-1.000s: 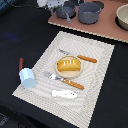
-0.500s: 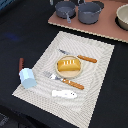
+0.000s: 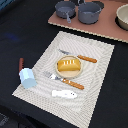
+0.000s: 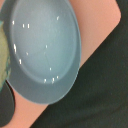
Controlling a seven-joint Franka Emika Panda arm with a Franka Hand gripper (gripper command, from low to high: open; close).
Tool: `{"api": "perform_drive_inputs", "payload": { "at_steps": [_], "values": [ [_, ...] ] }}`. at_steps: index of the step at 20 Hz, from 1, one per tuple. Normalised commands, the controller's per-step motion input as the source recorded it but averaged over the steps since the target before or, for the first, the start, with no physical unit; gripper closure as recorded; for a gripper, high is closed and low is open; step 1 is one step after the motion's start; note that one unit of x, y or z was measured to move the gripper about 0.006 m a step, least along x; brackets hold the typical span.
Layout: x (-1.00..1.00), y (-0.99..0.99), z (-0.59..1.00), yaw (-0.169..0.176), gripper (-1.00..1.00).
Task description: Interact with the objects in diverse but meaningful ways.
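Gripper out of sight, wrist camera over a pale blue bowl.

From my station I cannot tell how far the gripper is open or whether it holds or touches anything: neither view shows its fingers. My wrist view is filled by the smooth inside of a pale blue-grey bowl point(image 4: 42, 47) sitting on a salmon-pink board point(image 4: 102, 25), with the dark desk point(image 4: 100, 95) beyond its edge. On the exterior view, the golden scored bread loaf point(image 3: 68, 64) lies on a small plate mid placemat point(image 3: 100, 75), a fork point(image 3: 62, 81) and knife point(image 3: 79, 56) either side of it. The pale blue-white carton point(image 3: 27, 77) sits at the mat's corner on the exterior view's left, the small white speckled piece point(image 3: 64, 93) near the mat's front edge. Two grey pots point(image 3: 80, 10) stand on the board at the back.
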Motion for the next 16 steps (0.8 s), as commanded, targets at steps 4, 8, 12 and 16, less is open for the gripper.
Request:
{"api": "perform_drive_inputs", "payload": {
  "at_steps": [4,8,12,16],
  "values": [
    [0.51,-0.72,0.20,-0.003,-1.00],
    [0.46,-0.62,0.16,-0.011,-1.00],
    [0.53,-0.45,0.19,-0.001,-1.00],
    [0.60,-0.40,0.18,0.000,-1.00]
  ]
}}
